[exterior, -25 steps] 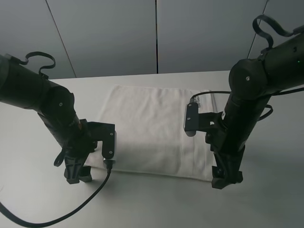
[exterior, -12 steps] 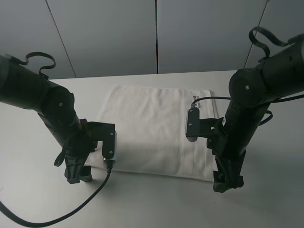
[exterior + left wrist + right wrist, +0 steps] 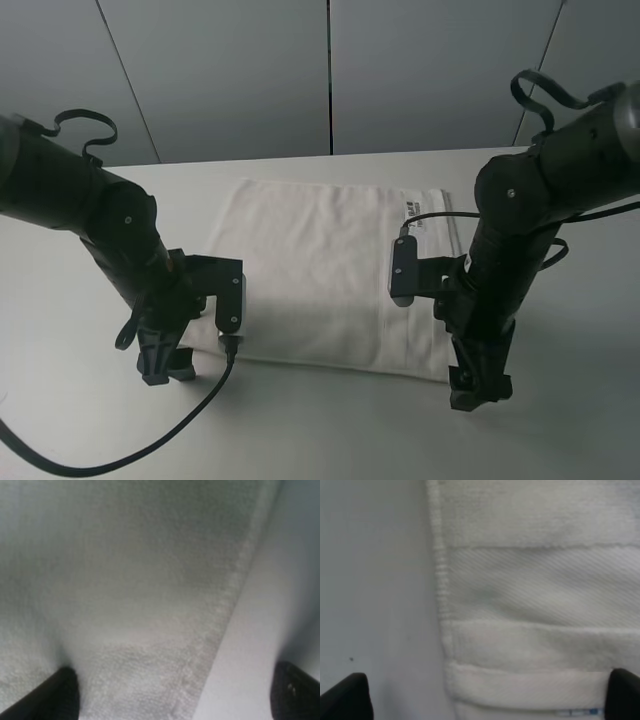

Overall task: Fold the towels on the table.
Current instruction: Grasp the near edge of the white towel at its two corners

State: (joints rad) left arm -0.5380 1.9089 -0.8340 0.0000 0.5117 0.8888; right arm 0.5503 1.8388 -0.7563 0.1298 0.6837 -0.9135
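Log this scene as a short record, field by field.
towel: white, spread flat on the table
label: near the towel's far right corner
left gripper: open, low at the towel's near left corner, straddling its edge
right gripper: open, low at the near right corner, straddling the edge
held: nothing
fold: not started

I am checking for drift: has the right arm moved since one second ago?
Yes. The right arm has sunk a little toward the near edge of the table, judged against the towel.
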